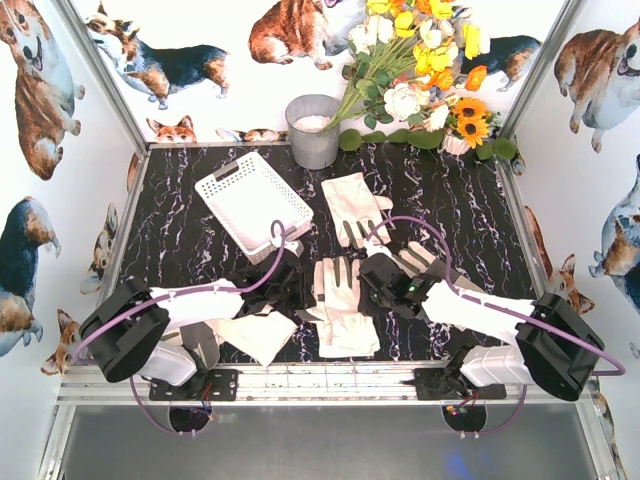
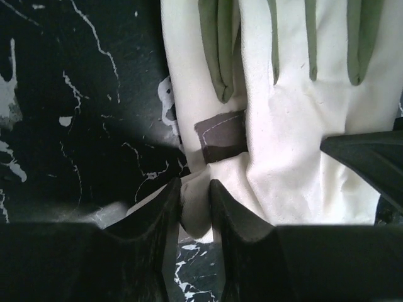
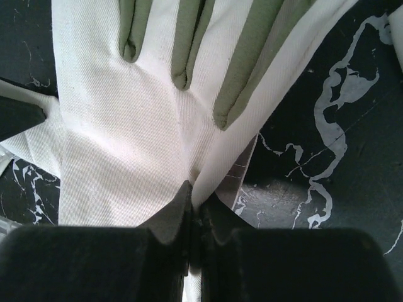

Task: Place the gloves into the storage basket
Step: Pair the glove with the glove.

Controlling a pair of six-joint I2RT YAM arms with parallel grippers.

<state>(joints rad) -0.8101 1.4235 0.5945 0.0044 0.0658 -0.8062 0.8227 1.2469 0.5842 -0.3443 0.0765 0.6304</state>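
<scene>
Top view: your storage basket (image 1: 255, 200) stands left of centre on the surface (image 1: 180, 240). One glove (image 1: 355, 205) lies just right of it. The middle glove (image 1: 340, 310) lies flat nearer the arms, between your left tool (image 1: 298, 290) and right tool (image 1: 372, 288).

Left wrist: the jaws stand narrowly apart, with a fold of the middle glove's edge between them.

Right wrist: the jaws are pressed together on that glove's opposite edge.

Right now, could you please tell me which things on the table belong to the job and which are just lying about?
Belong to the job:
- gloves
- storage basket

Just lying about:
- grey bucket
- flowers
</scene>
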